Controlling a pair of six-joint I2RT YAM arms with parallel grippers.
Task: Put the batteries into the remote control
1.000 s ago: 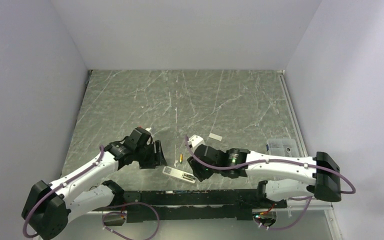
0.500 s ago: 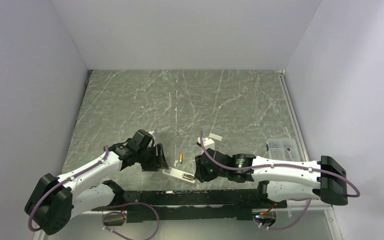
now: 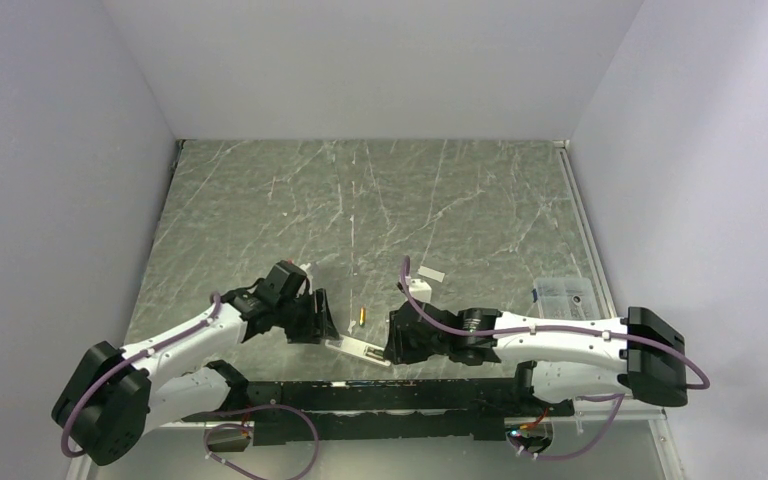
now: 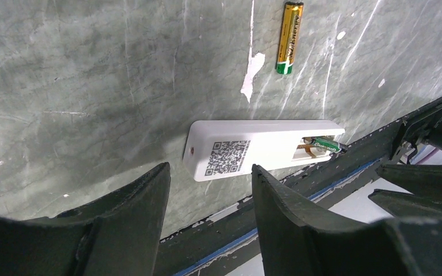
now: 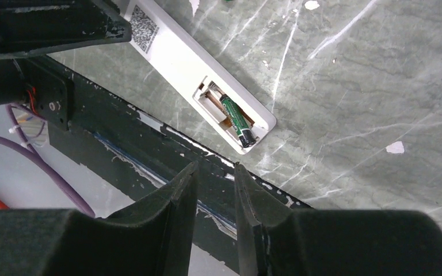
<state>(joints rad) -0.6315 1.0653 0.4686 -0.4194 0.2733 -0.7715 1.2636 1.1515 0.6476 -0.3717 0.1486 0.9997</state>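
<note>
The white remote control (image 4: 265,146) lies back-up near the table's front edge, QR label showing, with its battery recess open. One green-dark battery (image 5: 236,121) sits in the recess, tilted. A gold-green battery (image 4: 289,37) lies loose on the table (image 3: 360,317) beyond the remote (image 3: 358,349). My left gripper (image 4: 210,169) stands open just short of the remote's label end, with nothing between its fingers. My right gripper (image 5: 216,165) hovers over the front edge by the recess end. Its jaws are a narrow gap apart and empty.
A small flat white cover piece (image 3: 431,273) lies further back on the marble table (image 3: 260,220). A clear plastic box (image 3: 563,293) sits at the right edge. The black front rail (image 5: 149,138) runs just in front of the remote. White walls enclose the table.
My left gripper has moved lower, just short of the remote's label end. My right gripper has narrowed its jaws and settled at the remote's recess end.
</note>
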